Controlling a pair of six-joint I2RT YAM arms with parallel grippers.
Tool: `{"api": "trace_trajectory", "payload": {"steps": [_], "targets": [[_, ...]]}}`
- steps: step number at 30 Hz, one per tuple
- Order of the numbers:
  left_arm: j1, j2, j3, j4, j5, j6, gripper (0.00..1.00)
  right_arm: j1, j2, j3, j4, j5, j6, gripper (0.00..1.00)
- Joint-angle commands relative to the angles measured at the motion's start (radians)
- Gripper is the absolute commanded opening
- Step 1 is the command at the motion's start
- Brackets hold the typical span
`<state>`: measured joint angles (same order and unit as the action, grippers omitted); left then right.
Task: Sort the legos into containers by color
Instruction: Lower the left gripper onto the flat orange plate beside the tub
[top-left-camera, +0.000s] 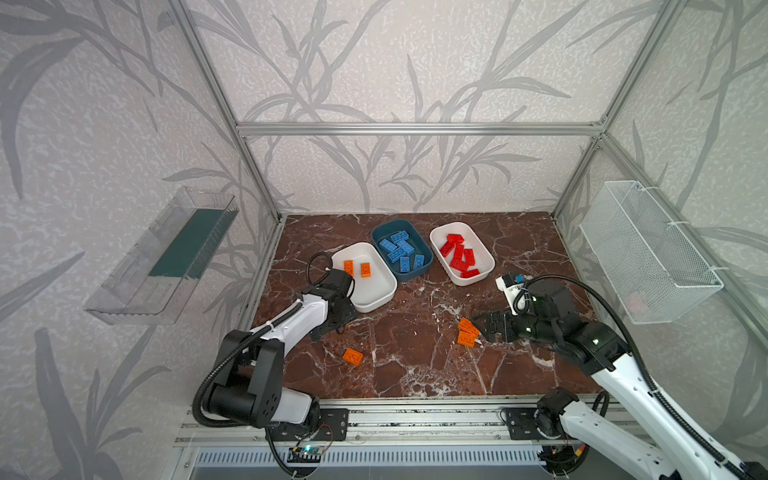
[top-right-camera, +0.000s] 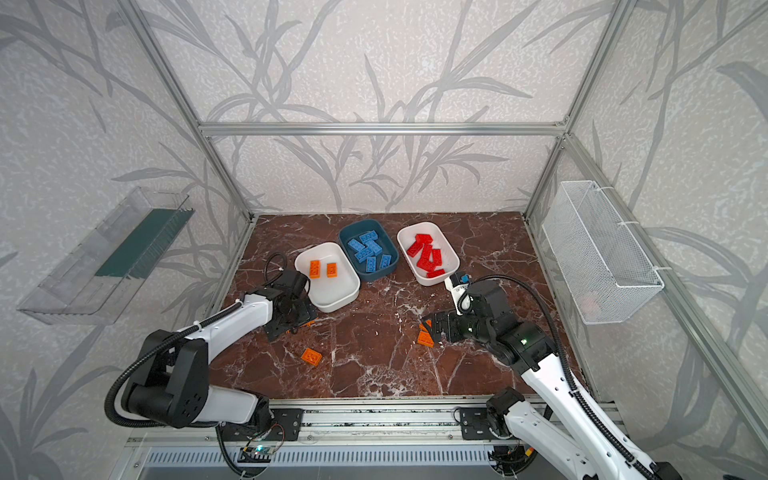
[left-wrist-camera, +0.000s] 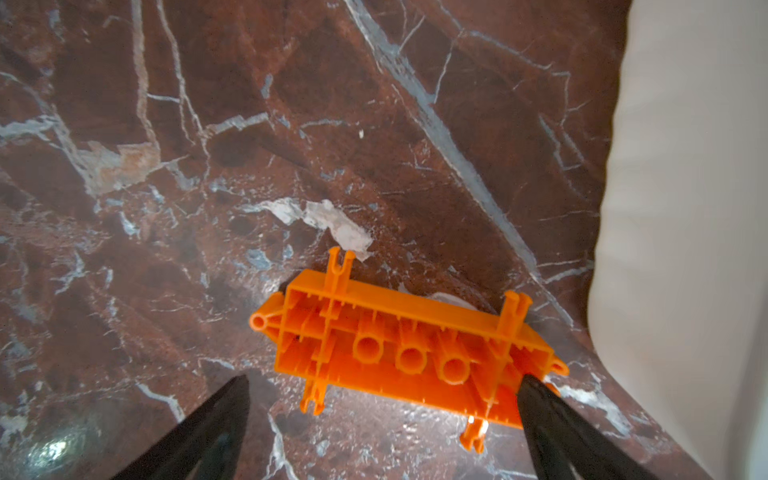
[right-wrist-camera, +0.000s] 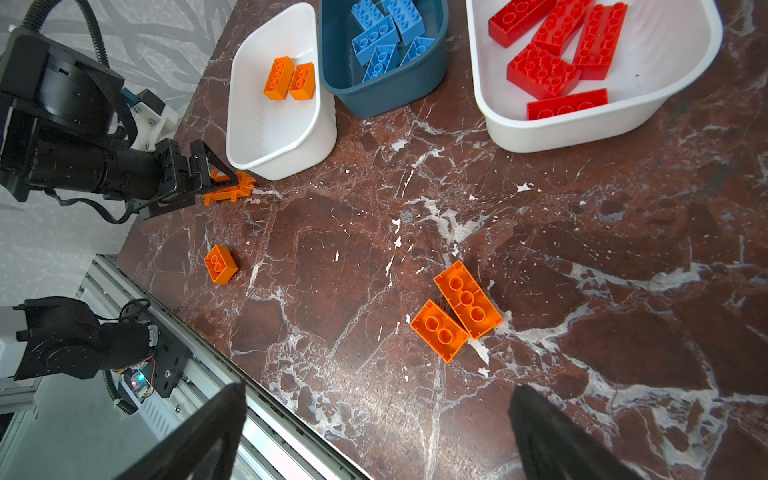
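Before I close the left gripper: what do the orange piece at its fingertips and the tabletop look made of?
Orange piece: moulded plastic, glossy; its hollow underside shows ribs and tubes. Tabletop: looks like polished red-brown marble, with white veins and glare spots, though it could be a printed surface.

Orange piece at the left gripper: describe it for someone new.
On the red-brown marble tabletop, find the white plastic tub holding two orange bricks. Beside its near corner, inside the open left gripper, lies a long orange plastic piece. Like the loose orange bricks, it shows hollow tubes, but it also has side clips.
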<state>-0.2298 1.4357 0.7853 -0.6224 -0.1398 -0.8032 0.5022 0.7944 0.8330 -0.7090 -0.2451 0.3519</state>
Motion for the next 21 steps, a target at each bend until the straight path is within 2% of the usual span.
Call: {"api": "trace_trajectory", "payload": {"steps": [1,9,14,18,21], "targets": [[0.029,0.04,0.014,0.034,0.01,0.008,0.99,0.001,0.016,0.019,-0.011,0.0,0.007,0.99],[0.061,0.092,0.04,0.045,0.031,0.036,0.99,0.001,0.05,0.032,0.002,0.008,0.007,0.99],[0.064,0.075,0.041,0.03,0.025,0.041,0.99,0.005,0.075,0.037,0.014,0.004,0.012,0.99],[0.063,-0.004,0.039,-0.017,0.027,0.037,0.99,0.017,0.081,0.047,0.011,0.013,0.015,0.99],[0.06,-0.094,0.057,-0.069,-0.018,0.079,0.99,0.022,0.08,0.048,0.009,0.018,0.016,0.99]]}}
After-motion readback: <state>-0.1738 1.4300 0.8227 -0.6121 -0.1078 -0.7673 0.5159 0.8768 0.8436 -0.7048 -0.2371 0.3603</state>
